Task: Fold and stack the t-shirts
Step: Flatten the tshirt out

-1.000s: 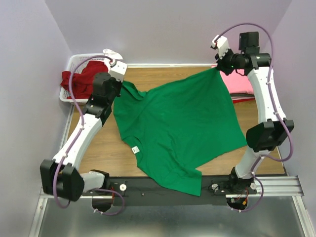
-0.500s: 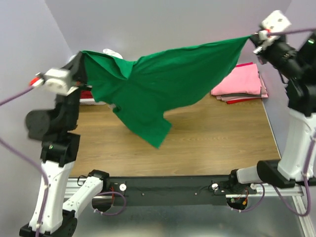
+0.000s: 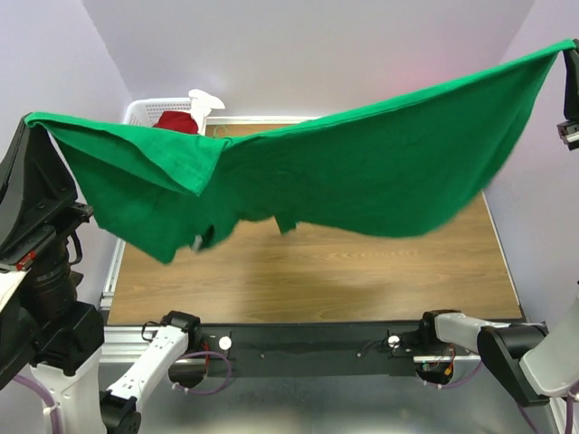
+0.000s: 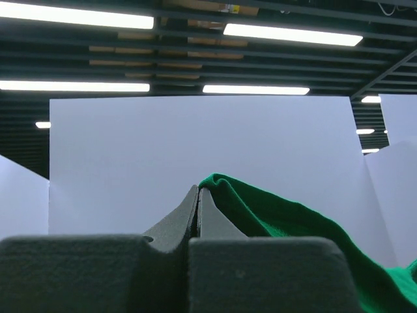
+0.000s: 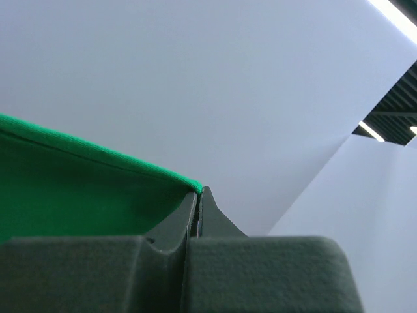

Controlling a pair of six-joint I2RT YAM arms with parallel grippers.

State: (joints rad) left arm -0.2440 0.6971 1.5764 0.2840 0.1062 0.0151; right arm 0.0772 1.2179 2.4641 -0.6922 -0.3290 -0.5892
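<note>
The bright green t-shirt (image 3: 362, 172) hangs stretched in the air high above the table, from far left to far right. My left gripper (image 3: 29, 122) is shut on its left corner; in the left wrist view the cloth (image 4: 273, 212) comes out from between the closed fingertips (image 4: 197, 190). My right gripper (image 3: 570, 50) is shut on its right corner at the frame's right edge; the cloth (image 5: 78, 189) shows there too, at the fingertips (image 5: 199, 191). A dark red shirt (image 3: 176, 121) lies in the white basket. The pink shirts are hidden behind the green one.
The white slotted basket (image 3: 140, 110) stands at the table's back left corner. The wooden table (image 3: 317, 271) lies below the hanging shirt. The arm bases and a black rail (image 3: 298, 344) run along the near edge. Pale walls enclose the sides and back.
Both arms have risen and spread apart, lifting the green shirt off the table and pulling it taut in the air. It now covers the pink stack at the back right.
</note>
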